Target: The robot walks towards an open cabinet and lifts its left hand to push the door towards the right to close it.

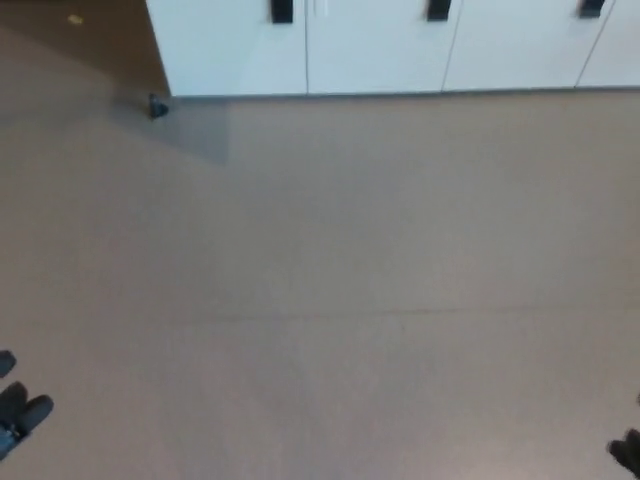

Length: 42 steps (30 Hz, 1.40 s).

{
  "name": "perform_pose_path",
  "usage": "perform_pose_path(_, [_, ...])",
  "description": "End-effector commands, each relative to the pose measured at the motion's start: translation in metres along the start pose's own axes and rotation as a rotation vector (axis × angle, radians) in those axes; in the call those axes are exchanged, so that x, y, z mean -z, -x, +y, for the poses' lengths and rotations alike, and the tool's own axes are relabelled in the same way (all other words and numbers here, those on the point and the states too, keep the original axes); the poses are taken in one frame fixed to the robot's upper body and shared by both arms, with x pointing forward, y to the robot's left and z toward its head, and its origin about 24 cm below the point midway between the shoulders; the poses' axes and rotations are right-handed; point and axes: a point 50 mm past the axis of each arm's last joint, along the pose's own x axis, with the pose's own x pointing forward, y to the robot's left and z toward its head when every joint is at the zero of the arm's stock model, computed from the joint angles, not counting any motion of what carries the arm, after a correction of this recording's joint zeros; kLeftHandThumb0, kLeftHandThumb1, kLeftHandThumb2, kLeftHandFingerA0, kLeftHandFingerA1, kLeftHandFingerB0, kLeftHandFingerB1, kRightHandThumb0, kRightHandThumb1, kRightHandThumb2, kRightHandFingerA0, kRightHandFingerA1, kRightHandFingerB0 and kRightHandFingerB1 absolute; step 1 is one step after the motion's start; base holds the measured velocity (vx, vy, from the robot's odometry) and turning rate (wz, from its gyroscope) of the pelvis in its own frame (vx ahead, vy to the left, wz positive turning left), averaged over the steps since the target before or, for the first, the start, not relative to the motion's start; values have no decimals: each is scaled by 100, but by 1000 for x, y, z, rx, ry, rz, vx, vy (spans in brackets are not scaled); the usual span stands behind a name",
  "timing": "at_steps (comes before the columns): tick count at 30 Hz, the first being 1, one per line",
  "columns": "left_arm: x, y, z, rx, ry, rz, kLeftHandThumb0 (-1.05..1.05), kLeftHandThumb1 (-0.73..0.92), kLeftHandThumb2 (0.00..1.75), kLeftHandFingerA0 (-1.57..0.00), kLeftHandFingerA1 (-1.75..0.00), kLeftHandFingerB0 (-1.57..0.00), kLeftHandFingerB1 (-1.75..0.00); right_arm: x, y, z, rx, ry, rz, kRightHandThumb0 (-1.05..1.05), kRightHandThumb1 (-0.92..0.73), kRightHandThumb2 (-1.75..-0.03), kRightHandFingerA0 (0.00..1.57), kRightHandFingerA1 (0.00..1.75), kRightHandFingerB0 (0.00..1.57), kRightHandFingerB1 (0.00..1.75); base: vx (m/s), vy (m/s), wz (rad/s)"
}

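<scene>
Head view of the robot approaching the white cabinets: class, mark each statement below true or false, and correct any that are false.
1. The white cabinets run along the top edge of the picture. True.
2. The left hand is touching a cabinet door. False: it shows only at the lower left edge, far from the cabinets.
3. Dark handles show on the cabinet doors. True.
4. A small dark object sits on the floor at the cabinets' left corner. True.
5. The right hand is raised in the middle of the picture. False: only a bit of it shows at the lower right edge.
6. A box lies on the floor in the middle. False: nothing lies there.
</scene>
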Motion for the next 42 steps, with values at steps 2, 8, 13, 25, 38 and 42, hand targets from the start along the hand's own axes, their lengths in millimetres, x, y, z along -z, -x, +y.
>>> perform_pose_path(2, [0, 2, 5, -17, 5, -1, -25, 63, 58, -69, -53, -63, -48, 0, 3, -6, 6, 14, -6, -25, -62, -58, 68, 50, 46, 40, 494, 227, 0])
perform_pose_path(8, [3, 3, 5, -8, -7, 14, -22, 63, 58, -65, -54, -58, -48, 7, 6, -9, 15, 2, 11, -24, -60, -58, 69, 51, 48, 41, 384, 67, 12])
perform_pose_path(13, [12, 7, 8, -26, -18, 42, -23, 65, 59, -64, -53, -58, -48, 15, 13, -13, 20, 6, 29, -25, -59, -58, 71, 53, 48, 41, 415, -60, 19])
perform_pose_path(25, [20, 11, 13, -16, -26, 67, -23, 61, 57, -68, -53, -58, -47, 25, 22, -18, 23, 43, 56, -23, -65, -59, 68, 50, 47, 40, 454, -99, -7])
perform_pose_path(38, [26, 14, 15, -26, -55, 93, -24, 64, 58, -71, -54, -60, -47, 38, 31, -24, 28, 55, 82, -23, -63, -59, 68, 51, 47, 40, 317, 108, 4])
perform_pose_path(42, [26, 14, 16, -19, -51, 92, -24, 62, 57, -68, -54, -59, -48, 40, 32, -24, 31, 52, 84, -23, -64, -59, 67, 51, 47, 40, 188, -92, 6])
